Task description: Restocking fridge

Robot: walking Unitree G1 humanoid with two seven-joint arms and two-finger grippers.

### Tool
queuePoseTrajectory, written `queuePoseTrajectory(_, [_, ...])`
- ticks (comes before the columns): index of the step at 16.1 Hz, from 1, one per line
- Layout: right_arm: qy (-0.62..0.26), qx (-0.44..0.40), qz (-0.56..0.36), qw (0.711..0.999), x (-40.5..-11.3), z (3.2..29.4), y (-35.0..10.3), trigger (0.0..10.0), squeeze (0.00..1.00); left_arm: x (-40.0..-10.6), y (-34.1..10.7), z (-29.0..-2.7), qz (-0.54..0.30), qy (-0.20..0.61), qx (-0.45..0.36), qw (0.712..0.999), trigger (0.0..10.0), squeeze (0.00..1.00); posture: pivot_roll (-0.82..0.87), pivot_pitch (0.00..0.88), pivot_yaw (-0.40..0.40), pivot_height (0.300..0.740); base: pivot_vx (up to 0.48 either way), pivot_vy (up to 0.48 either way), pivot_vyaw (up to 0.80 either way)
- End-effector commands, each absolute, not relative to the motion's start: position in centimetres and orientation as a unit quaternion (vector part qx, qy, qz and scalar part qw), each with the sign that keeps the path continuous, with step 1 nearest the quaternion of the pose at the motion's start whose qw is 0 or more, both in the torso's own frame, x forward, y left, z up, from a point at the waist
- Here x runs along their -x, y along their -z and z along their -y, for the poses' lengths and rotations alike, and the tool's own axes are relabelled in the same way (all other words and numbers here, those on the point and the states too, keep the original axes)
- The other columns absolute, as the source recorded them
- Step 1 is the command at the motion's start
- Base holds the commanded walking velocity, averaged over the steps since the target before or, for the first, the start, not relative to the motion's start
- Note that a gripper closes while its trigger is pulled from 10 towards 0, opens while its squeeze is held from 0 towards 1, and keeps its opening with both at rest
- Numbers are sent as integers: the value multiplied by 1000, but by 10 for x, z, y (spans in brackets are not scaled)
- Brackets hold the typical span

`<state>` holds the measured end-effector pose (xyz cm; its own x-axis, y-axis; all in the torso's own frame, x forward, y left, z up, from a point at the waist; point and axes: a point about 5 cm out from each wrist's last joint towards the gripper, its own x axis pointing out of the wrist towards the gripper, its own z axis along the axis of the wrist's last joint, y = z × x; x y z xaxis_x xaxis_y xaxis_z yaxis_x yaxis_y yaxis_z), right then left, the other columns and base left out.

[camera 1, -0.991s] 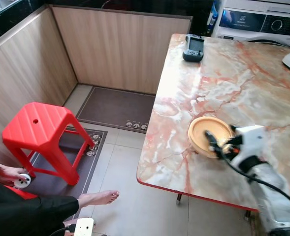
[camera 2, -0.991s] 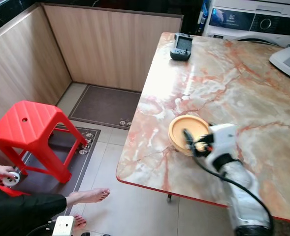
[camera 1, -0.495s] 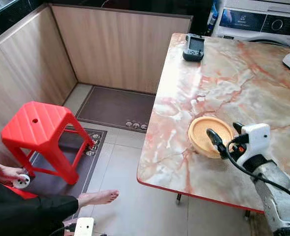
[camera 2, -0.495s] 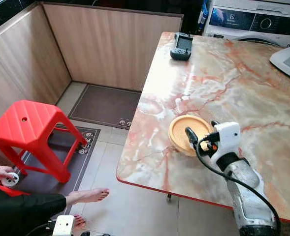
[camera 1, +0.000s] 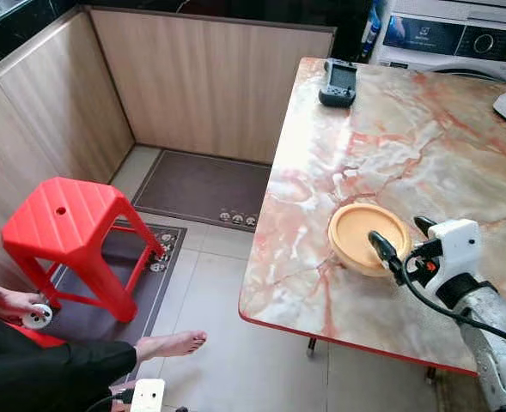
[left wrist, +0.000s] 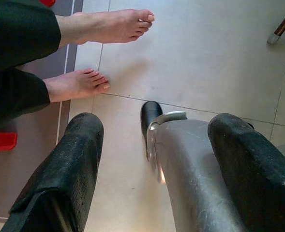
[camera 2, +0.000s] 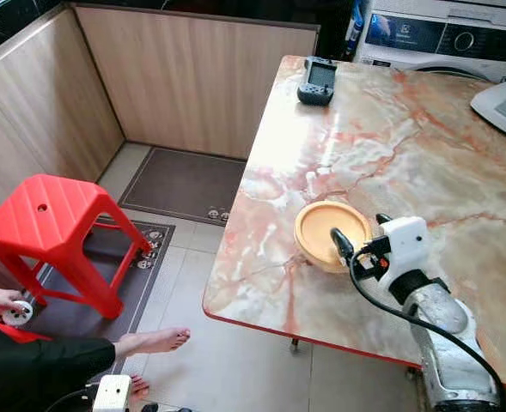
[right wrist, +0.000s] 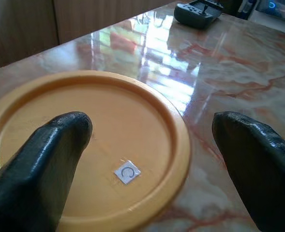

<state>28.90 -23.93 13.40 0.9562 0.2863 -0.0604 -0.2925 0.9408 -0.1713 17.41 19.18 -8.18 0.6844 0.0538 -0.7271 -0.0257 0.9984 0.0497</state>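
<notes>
1. The task's thing in view is a shallow yellow plate [camera 1: 368, 237] lying flat on the marble table [camera 1: 459, 137], near the table's front edge and toward the corner on the robot's left. No fridge can be seen in these views.

2. The right gripper [camera 1: 404, 245] hangs at the plate's right rim, one finger over the plate and the other outside it, with its fingers spread wide apart. In the right wrist view the plate's rim lies between the two black fingers [right wrist: 40, 169], and nothing is held.

3. The step in hand looks like taking hold of the plate. A flat plate on a slick stone top offers little to pinch, so the robot would do well to lower one finger over the rim and slip the other under its outer edge, rather than press down on the middle.

4. It should close gently. The raised rim is the only firm purchase, and a hard squeeze could skate the plate toward the table's edge and the tiled floor [camera 1: 235, 343].

5. A black handheld controller [camera 1: 338, 82] sits at the far end of the table, well apart from the work.

6. The left gripper [left wrist: 152, 159] hangs idle, pointing at the floor, its fingers apart and empty. A person's bare feet [left wrist: 91, 58] are on the floor close to it, beside a red stool [camera 1: 68, 223].
</notes>
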Motion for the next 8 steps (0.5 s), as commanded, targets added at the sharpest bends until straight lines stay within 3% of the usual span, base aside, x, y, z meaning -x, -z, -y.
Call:
queuePoseTrajectory(1, [-152,108,-19,982,-289,240,-136,10000,0,-166,86,-190,-407,-21,-16,913,10000,0,73,165,-59,740,0,0,0])
queuePoseTrajectory(8, [-166,183,-51,968,-306,232,-126,10000,0,-166,86,-190,-408,-24,-17,912,10000,0,82,157,-62,740,0,0,0])
